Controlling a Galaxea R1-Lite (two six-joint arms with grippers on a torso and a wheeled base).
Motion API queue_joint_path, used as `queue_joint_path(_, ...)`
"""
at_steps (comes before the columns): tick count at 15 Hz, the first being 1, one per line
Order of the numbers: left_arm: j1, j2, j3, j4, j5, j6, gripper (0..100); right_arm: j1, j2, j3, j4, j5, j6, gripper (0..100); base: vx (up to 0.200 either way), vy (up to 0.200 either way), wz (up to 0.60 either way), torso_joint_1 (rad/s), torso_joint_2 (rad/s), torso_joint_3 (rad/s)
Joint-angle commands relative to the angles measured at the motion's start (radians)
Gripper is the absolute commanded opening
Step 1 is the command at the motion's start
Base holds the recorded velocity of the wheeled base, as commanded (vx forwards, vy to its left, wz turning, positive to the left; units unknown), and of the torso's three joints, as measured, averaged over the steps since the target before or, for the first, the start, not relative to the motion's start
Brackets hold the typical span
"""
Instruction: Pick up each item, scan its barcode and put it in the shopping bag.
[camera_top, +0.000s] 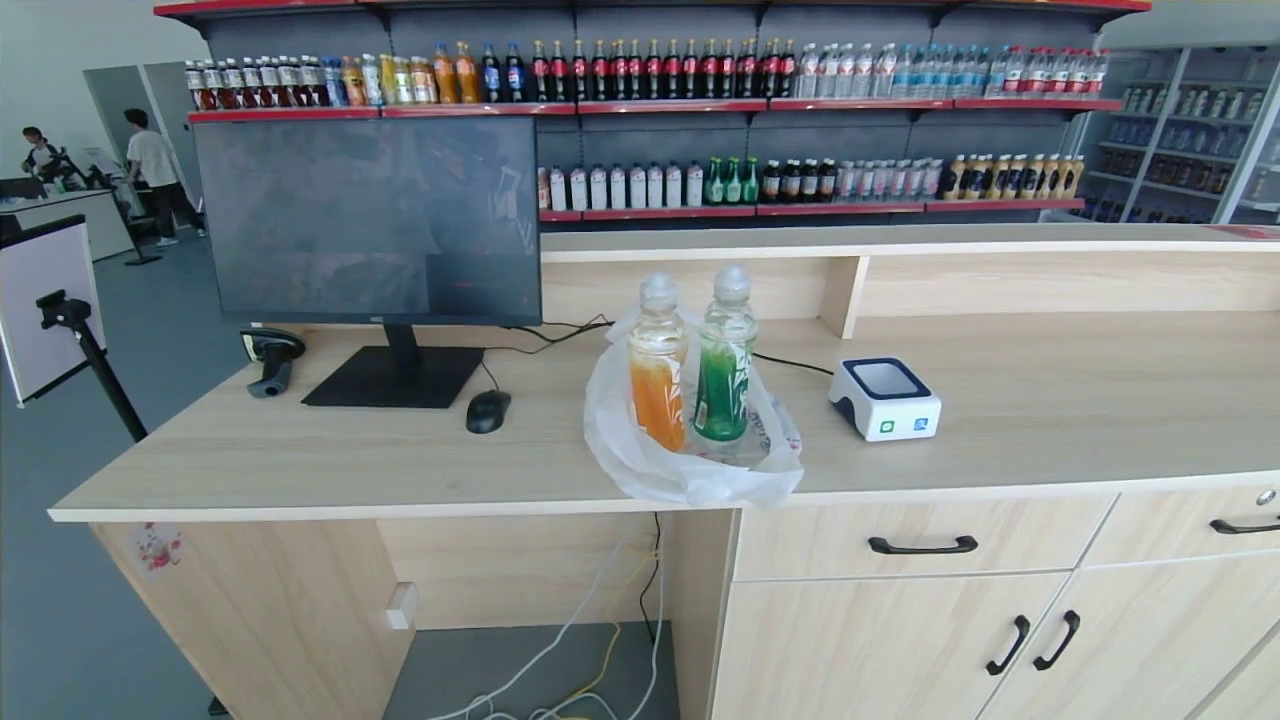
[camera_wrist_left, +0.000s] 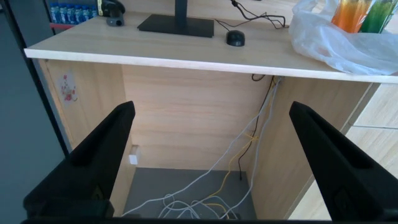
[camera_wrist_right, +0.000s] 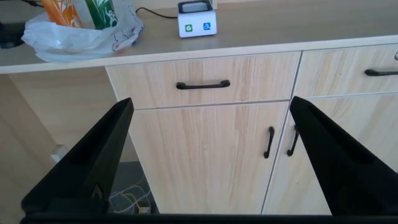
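Counter (camera_top: 1000, 440) of pale wood, recorded from the head view. A thin white plastic shopping bag (camera_top: 640, 460) is seen near the front edge, about mid-counter, slumped open with its plastic gathered low.

Two bottles are stood upright inside the bag:
- orange bottle (camera_top: 657, 375), on the robot's left, clear cap, liquid filling roughly the lower half;
- green bottle (camera_top: 725, 365), just beside it on the right, slightly taller in view.

Whether the two bottles touch cannot be told.

A white scanner box (camera_top: 885, 398) with a dark-rimmed top window is placed on the counter to the right of the bag, apart from it, with a dark cable led away behind the bottles. To the left of the bag a black mouse (camera_top: 488, 410) is noted, then a dark monitor (camera_top: 368, 220) on a flat stand, then a black handheld scanner (camera_top: 270, 360) lying near the far left end. Shelves (camera_top: 700, 75) lined with drinks are seen behind the counter.

Left gripper (camera_wrist_left: 211, 107): fingers spread wide apart, nothing between them. It is held at about counter-top height, facing the open recess where loose cables (camera_wrist_left: 249, 149) hang to the floor.

Right gripper (camera_wrist_right: 211, 102): fingers likewise wide apart, nothing held. It is held at about counter-top height, facing the cabinet front, with the drawer handle (camera_wrist_right: 203, 84) framed between the fingers.

Both grippers are well apart from the bag and bottles.
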Motion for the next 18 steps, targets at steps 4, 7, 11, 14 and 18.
queue_joint_path(4,0.001,0.0,0.0,-0.001,0.0,0.0,100,0.0,0.002,0.0,0.0,0.0,0.001,100,0.0,-0.15,0.0,0.002,0.0,-0.001)
queue_joint_path(7,0.001,0.0,0.0,-0.001,0.0,0.0,100,0.0,0.002,0.0,0.0,0.0,0.001,100,0.0,-0.2,0.0,0.009,0.01,0.002)
queue_joint_path(11,0.001,0.0,0.0,-0.001,0.0,0.0,100,0.0,0.002,0.0,0.0,0.0,0.001,100,0.0,-0.2,0.0,-0.002,0.0,0.001)
queue_joint_path(14,0.001,0.0,0.0,-0.001,0.0,0.0,100,0.0,0.002,0.0,0.0,0.0,0.001,100,0.0,-0.2,0.0,-0.001,0.0,0.004)
queue_joint_path(18,0.001,0.0,0.0,-0.001,0.0,-0.002,100,0.0,0.002,0.0,0.0,0.0,0.003,100,0.0,0.0,0.0,0.0,0.0,0.0)
